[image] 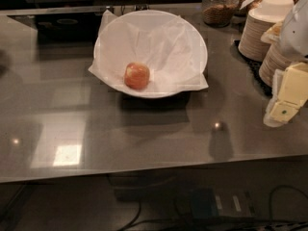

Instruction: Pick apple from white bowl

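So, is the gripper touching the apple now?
Apart. Camera view: the gripper hangs at the right edge; the apple lies in the white bowl, counter between.

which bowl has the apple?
The wide white bowl lined with paper, holding the apple; the stacked beige bowls sit right, by the gripper.

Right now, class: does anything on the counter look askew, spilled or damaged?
Nothing is spilled or broken. Only the crinkled white paper lining looks untidy: its corners jut past the rim of the wide white bowl. The small red-orange apple lies off-centre. The cream gripper hangs at the right edge.
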Available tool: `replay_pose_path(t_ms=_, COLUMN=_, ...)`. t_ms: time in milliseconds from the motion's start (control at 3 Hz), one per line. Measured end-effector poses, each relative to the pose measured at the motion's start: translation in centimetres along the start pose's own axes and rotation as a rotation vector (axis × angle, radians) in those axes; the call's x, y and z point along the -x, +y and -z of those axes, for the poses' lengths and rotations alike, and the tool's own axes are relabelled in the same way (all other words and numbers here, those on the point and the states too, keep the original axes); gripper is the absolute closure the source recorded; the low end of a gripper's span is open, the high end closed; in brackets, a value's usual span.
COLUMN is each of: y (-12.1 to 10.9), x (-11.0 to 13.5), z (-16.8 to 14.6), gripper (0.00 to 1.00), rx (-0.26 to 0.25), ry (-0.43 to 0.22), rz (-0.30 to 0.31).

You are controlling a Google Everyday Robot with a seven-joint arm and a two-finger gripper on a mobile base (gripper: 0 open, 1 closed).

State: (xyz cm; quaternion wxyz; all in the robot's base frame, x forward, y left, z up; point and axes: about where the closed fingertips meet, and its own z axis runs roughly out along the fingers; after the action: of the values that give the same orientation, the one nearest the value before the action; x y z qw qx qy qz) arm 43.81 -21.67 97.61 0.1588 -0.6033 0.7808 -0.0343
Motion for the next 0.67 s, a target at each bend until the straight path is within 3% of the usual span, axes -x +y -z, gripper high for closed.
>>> replay_pose_path(t_ms=667, y=-0.7, x=0.98, z=-0.12, gripper=0.0, rx=-0.016, ry=-0.033, rz=0.006)
